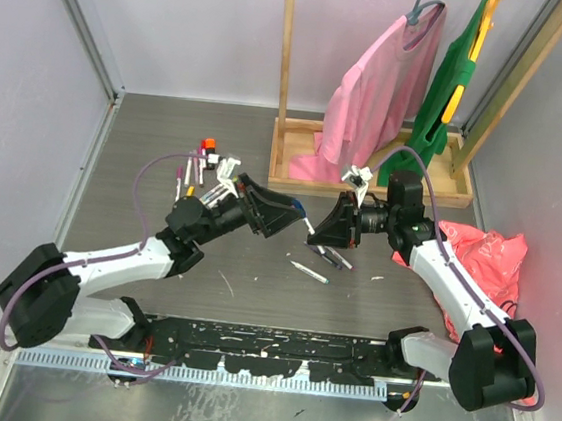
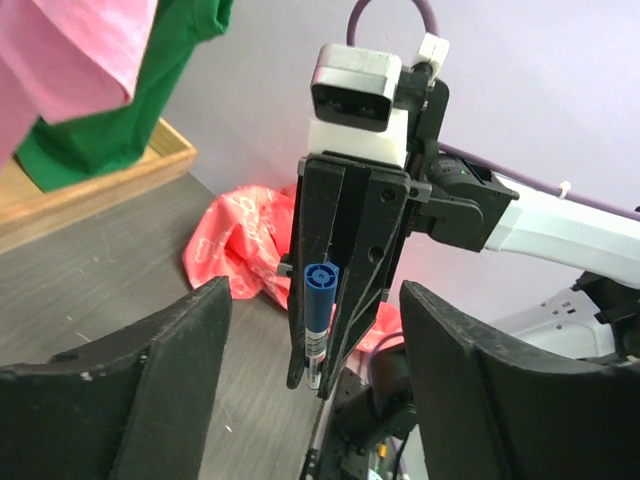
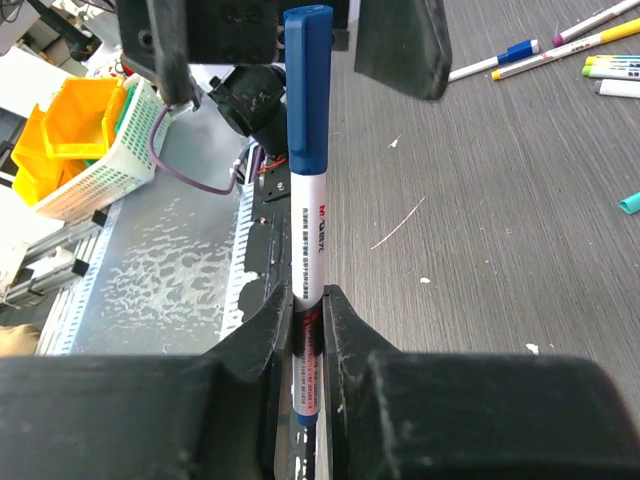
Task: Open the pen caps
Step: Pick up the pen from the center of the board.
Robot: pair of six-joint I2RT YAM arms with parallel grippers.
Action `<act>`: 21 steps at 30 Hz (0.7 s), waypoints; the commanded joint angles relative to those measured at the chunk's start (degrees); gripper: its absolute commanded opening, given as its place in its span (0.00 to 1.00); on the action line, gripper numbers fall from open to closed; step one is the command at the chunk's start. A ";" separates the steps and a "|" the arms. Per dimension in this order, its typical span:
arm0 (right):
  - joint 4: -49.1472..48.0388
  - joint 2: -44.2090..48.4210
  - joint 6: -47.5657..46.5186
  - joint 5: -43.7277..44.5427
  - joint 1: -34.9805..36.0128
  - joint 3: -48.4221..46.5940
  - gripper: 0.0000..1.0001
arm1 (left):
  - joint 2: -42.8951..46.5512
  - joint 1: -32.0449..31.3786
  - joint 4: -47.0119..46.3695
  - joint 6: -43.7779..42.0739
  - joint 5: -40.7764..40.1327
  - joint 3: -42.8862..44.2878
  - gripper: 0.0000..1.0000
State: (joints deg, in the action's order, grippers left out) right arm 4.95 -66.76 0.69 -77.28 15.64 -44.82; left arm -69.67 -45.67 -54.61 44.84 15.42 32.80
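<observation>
Your right gripper (image 3: 305,300) is clamped on a pen (image 3: 307,240), pinching the lower part of the white barrel between both fingers. The pen stands straight out from those fingers, raised above the table (image 3: 480,250) near its middle. It is slim and white, with a line of small dark print and a red mark along its side. The blue cap (image 3: 308,90) is seated on the far end. It is a long, square-shouldered sleeve with a clip running down one side, and it covers roughly the outer third of what you can see of the pen.

Your left gripper (image 2: 313,290) is released. Its two black fingers stand wide apart, one on each side of the blue cap, and neither touches it. From the left wrist you look almost straight down the pen and see the round blue end of the cap.

The other pens (image 1: 197,172) lie in a loose cluster on the table beyond your left arm. Two more pens (image 1: 331,259) lie just beneath the right gripper. A loose teal cap (image 3: 628,203) sits on the table at the edge of the right wrist view.
</observation>
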 commanded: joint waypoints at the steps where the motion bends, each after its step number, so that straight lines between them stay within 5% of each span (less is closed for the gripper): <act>1: -0.55 -0.03 -1.06 -2.00 -0.17 -2.32 0.01 | -4.17 0.46 -5.97 4.29 5.24 3.75 0.64; 7: -0.14 -0.47 -1.05 -1.96 -0.18 -2.38 0.01 | -7.54 1.38 -9.33 6.65 6.00 3.78 0.49; 16: 0.15 -1.22 -1.05 -2.00 -0.24 -2.43 0.01 | -8.79 2.69 -11.93 7.91 5.72 3.58 0.46; 21: 0.26 -1.40 -1.05 -2.00 -0.20 -2.48 0.01 | -10.48 2.83 -14.25 9.19 7.06 3.83 0.36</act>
State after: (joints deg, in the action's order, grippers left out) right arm 5.85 -68.05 0.30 -77.91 15.62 -44.82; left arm -79.05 -43.11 -62.83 52.97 20.80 34.68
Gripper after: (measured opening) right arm 0.178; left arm 0.390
